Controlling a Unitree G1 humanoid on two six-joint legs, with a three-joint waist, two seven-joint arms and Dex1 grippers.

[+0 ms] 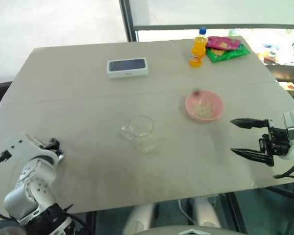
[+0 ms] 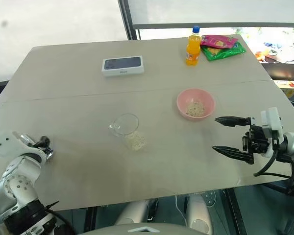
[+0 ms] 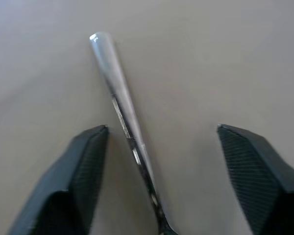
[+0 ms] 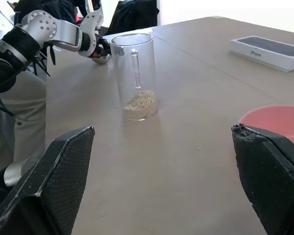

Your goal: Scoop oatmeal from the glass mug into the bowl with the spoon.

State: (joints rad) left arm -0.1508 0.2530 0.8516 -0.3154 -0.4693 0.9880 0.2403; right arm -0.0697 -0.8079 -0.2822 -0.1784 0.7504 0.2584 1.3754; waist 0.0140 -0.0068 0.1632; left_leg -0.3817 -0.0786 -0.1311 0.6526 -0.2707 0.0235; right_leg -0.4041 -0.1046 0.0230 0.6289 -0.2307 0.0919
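silver-white arms, black cables, 2 black-fingered grippers (image 1: 247, 138).

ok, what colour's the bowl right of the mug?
Pink: the bowl is plain pink with pale oat flakes inside, clearest in the right eye view.

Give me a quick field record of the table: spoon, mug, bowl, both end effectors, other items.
spoon: lying on the table, between the left end effector's fingers, not yet gripped
left end effector: fingers apart, astride the spoon handle
right end effector: open, empty, near the bowl
mug: upright mid-table, some oatmeal at the bottom
bowl: pink, a little oatmeal inside
other: phone box, orange bottle, snack packets at the far side
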